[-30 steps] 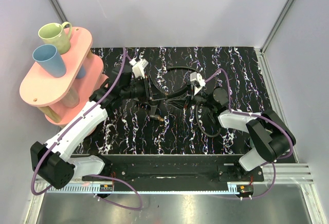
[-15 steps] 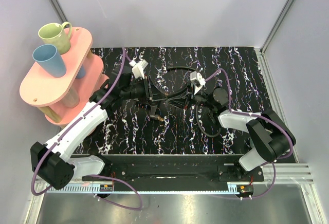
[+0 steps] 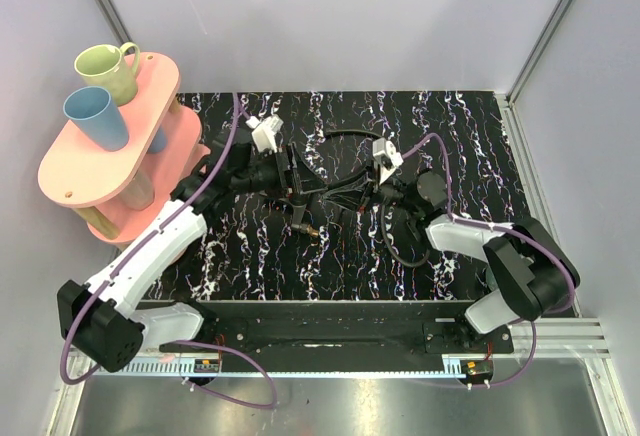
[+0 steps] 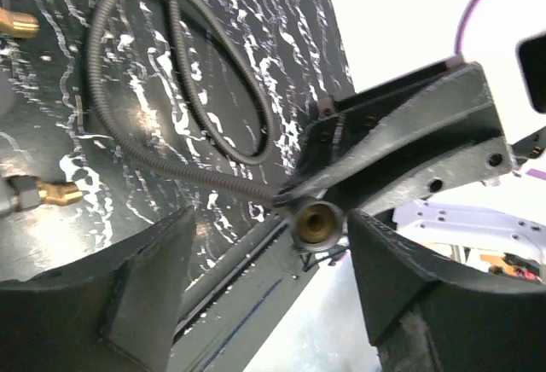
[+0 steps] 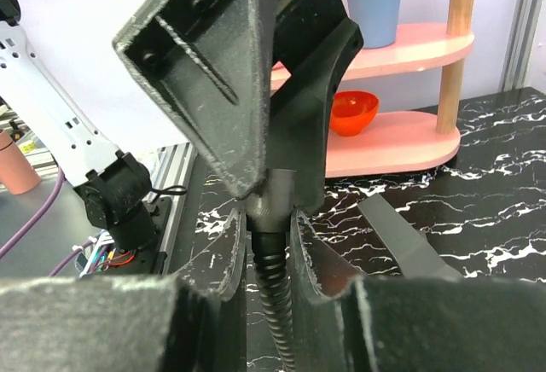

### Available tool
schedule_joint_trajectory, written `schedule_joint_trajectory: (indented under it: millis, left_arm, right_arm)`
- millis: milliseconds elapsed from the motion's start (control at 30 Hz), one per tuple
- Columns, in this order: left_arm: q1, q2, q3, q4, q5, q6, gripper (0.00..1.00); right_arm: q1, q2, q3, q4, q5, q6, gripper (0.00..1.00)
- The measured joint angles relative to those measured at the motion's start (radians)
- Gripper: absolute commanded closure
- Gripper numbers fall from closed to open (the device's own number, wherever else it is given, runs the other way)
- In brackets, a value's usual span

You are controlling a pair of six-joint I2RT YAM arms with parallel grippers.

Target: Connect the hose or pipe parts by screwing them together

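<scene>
Right gripper (image 5: pixel 267 240) clenched on hose (image 5: pixel 271 304) just behind its brass end (image 4: pixel 317 221). Left gripper (image 4: pixel 269 235) released, 2 fingers wide apart either side of that end, not touching it. Hose loops over table (image 3: pixel 470 136) toward 12 o'clock. Fitting (image 3: pixel 305 222) lies at 6 o'clock of left gripper.

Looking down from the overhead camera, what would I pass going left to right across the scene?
Pink shelf → left gripper, open → right gripper, clamped on the black hose → right arm's black elbow.
</scene>
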Motion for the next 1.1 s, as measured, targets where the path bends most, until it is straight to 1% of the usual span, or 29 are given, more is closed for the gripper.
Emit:
schedule_joint_trajectory:
  millis: [100,167,233,300,367,500,667,767,900,1000,1100]
  left_arm:
    - [0.008,-0.022,0.005,-0.048,-0.045,0.030,0.21]
    - [0.004,-0.042,0.019,-0.093,-0.083,0.055,0.23]
    - [0.003,-0.072,0.023,-0.129,-0.142,0.077,0.26]
    - [0.009,-0.111,0.015,-0.153,-0.207,0.088,0.26]
    - [0.014,-0.161,-0.027,-0.148,-0.264,0.089,0.25]
    - [0.014,-0.211,-0.147,-0.124,-0.325,0.067,0.25]
    - [0.014,-0.142,-0.283,-0.052,-0.346,-0.021,0.28]
    - [0.014,-0.080,-0.348,0.031,-0.354,-0.084,0.29]
    - [0.014,-0.005,-0.357,0.104,-0.379,-0.103,0.27]
    - [0.014,0.049,-0.345,0.146,-0.416,-0.082,0.26]
    - [0.023,0.080,-0.331,0.173,-0.441,-0.054,0.24]
  right_arm:
    - [0.000,-0.034,-0.018,-0.003,0.009,-0.024,1.00]
    - [-0.002,-0.068,-0.044,-0.026,0.026,-0.058,1.00]
    - [-0.005,-0.115,-0.077,-0.082,0.038,-0.098,1.00]
    - [-0.011,-0.173,-0.099,-0.169,0.062,-0.144,1.00]
    - [-0.013,-0.234,-0.113,-0.255,0.098,-0.188,1.00]
    - [-0.014,-0.330,-0.133,-0.394,0.171,-0.247,1.00]
    - [-0.014,-0.390,-0.133,-0.564,0.283,-0.289,1.00]
    - [-0.014,-0.415,-0.138,-0.637,0.339,-0.303,1.00]
    - [-0.014,-0.423,-0.137,-0.705,0.390,-0.320,1.00]
    - [-0.014,-0.415,-0.135,-0.769,0.426,-0.336,1.00]
    - [-0.014,-0.410,-0.135,-0.800,0.443,-0.344,1.00]
